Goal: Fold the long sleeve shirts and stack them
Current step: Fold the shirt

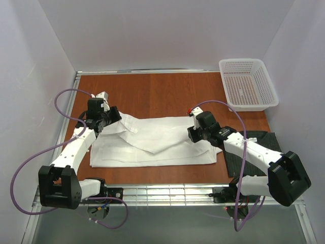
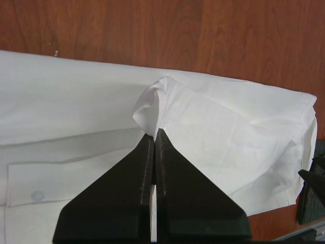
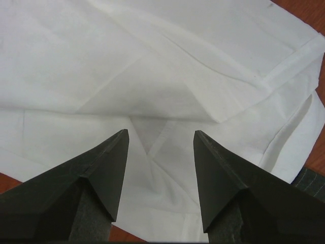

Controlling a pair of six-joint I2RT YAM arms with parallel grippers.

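Note:
The white shirt (image 1: 152, 142) lies partly folded across the middle of the wooden table, a sleeve laid diagonally over it. My left gripper (image 1: 107, 118) is at its left end and is shut on a pinched fold of the white cloth (image 2: 152, 109), lifted a little. My right gripper (image 1: 192, 133) hovers open over the shirt's right end; its jaws stand wide apart above flat white cloth (image 3: 160, 101), holding nothing. The dark charcoal shirt (image 1: 256, 147) lies flat at the right, mostly under my right arm; a corner of it shows in the right wrist view (image 3: 312, 178).
A white mesh basket (image 1: 248, 84) stands at the back right corner. Bare wood (image 1: 162, 94) runs behind the shirt. White walls close in left, right and back. The table's metal front rail (image 1: 162, 192) runs between the arm bases.

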